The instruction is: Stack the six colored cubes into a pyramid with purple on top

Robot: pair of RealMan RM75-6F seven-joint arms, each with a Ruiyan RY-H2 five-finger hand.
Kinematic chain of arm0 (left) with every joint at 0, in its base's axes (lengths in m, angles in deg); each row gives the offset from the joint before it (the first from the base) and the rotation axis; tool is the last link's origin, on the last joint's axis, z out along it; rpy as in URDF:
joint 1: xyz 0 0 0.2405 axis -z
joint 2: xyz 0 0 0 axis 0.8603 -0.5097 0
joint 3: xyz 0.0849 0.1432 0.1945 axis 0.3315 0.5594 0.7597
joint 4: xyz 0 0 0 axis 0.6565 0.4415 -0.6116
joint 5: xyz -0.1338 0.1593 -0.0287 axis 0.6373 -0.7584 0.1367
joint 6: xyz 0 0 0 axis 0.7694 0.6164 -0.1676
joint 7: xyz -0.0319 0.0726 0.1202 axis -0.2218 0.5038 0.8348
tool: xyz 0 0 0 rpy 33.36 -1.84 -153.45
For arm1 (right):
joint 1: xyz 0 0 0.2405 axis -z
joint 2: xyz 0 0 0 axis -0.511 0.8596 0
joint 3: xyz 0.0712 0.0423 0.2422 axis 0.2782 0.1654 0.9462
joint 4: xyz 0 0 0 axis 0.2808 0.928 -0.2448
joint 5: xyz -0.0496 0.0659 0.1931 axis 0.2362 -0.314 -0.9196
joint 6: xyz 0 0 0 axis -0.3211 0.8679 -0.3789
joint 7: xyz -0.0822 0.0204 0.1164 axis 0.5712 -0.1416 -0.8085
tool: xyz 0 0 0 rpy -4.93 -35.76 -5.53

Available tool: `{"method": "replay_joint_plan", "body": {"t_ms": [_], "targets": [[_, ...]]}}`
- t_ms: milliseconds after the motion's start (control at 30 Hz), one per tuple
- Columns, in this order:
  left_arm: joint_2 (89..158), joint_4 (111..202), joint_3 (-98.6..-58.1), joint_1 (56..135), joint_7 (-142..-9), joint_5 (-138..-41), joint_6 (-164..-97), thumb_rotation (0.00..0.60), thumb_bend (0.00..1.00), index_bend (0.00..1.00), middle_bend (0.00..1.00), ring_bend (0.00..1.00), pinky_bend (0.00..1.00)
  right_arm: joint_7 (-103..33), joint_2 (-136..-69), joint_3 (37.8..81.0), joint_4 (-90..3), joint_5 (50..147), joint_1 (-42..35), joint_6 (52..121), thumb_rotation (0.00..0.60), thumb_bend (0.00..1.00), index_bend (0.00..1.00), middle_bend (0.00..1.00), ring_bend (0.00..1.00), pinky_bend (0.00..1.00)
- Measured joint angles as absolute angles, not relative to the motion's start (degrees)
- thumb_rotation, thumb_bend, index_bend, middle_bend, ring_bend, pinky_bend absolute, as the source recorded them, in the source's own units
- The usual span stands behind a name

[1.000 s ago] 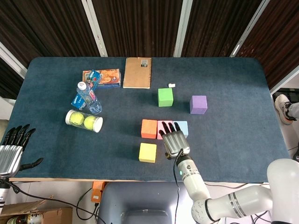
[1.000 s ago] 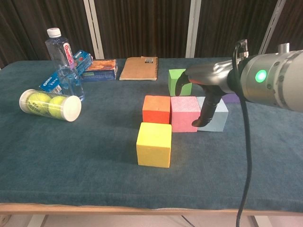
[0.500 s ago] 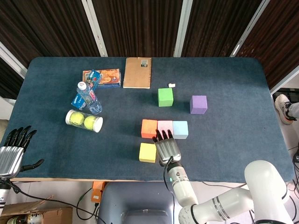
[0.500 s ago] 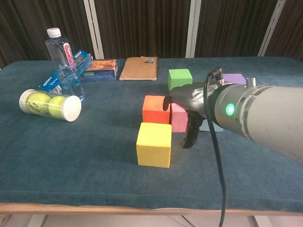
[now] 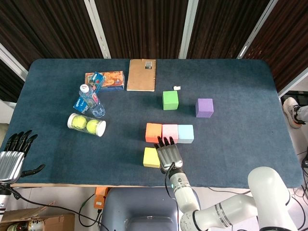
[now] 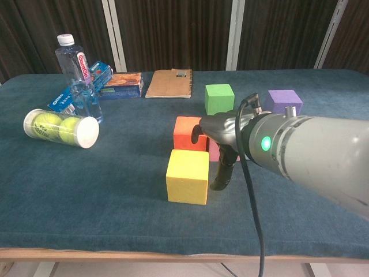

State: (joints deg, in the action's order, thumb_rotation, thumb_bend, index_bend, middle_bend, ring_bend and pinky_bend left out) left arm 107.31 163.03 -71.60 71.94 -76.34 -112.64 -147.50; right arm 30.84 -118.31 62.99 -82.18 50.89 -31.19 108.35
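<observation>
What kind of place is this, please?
Probably a robot lab or test room: a table with dark blue cloth, dark curtains behind it, and cables on the floor.

Silver right robot hand (image 5: 168, 154), black fingertips; grey-white arm, green LED, black cable.

Covering most of the pink cube (image 6: 214, 151) and all of the blue one in the chest view: right robot hand (image 6: 222, 144). Overlapping the yellow cube (image 5: 150, 157) edge from above. Running off the frame edge: left robot hand (image 5: 13, 156).
</observation>
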Motion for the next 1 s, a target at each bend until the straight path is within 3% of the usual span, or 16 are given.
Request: {"method": "replay_joint_plan", "body": {"t_ms": [300,733,1000], "targets": [[107.3,162.8,-71.9,71.7,-76.6,-112.6,-147.2,0.476,0.14,0.15,0.05,0.00,0.09,31.0,-120.5,63.1,-79.7,51.1,-31.3,107.9,0.600,0.14,0.20,0.00,0.00,0.00],[107.4,161.9,-72.1,71.2,-77.7,-112.7,-146.7,0.476,0.14,0.15,0.05,0.00,0.09,29.8,-123.5,63.2,-74.5,53.5,-30.5,106.5,0.600,0.14,0.37,0.00,0.00,0.00],[107.6,161.4,-72.4,71.0,-78.0,-112.6,-146.4,0.475,0.14,0.15,0.05,0.00,0.09,28.9,-123.2,63.4,-74.3,55.6,-29.4,106.0,0.600,0.27,0.50,0.00,0.00,0.00]]}}
